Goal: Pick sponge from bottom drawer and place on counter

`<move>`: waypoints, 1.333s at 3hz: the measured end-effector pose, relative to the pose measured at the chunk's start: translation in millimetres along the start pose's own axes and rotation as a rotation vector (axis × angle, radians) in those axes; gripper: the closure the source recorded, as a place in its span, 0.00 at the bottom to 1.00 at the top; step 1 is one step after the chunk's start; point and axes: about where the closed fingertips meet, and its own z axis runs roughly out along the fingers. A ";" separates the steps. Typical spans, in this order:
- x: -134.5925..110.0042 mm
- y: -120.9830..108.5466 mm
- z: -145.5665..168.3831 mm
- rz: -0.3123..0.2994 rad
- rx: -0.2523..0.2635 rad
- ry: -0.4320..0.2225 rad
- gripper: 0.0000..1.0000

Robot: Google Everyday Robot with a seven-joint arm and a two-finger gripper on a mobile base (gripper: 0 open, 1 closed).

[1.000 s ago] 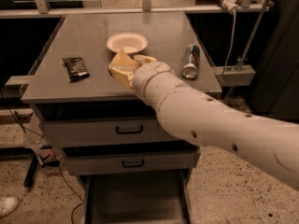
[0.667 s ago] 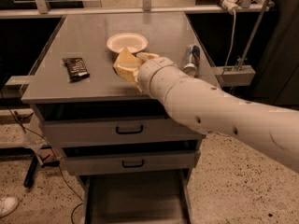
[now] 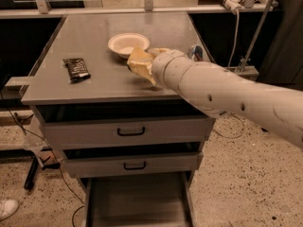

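The yellow-tan sponge (image 3: 138,62) is held tilted just above the counter (image 3: 94,32), right in front of the white bowl. My gripper (image 3: 150,66) is at the end of the thick white arm that comes in from the right, shut on the sponge; the wrist hides most of it. The bottom drawer (image 3: 137,197) stands pulled open below, showing a bare grey floor.
A white bowl (image 3: 128,44) sits mid-counter behind the sponge. A dark snack packet (image 3: 76,68) lies at the counter's left. A silvery can (image 3: 195,52) lies on its side at the right edge, partly behind my arm. The two upper drawers (image 3: 130,131) with black handles are shut.
My arm has carried the sponge a little to the right and further over the counter, closer to the bowl's front. The bowl, packet and drawers have not moved.
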 end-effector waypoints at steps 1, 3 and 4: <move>13.8 -5.1 12.7 0.037 -0.010 0.026 1.00; 14.1 -5.4 12.8 0.037 -0.009 0.026 0.57; 14.1 -5.4 12.8 0.037 -0.009 0.026 0.34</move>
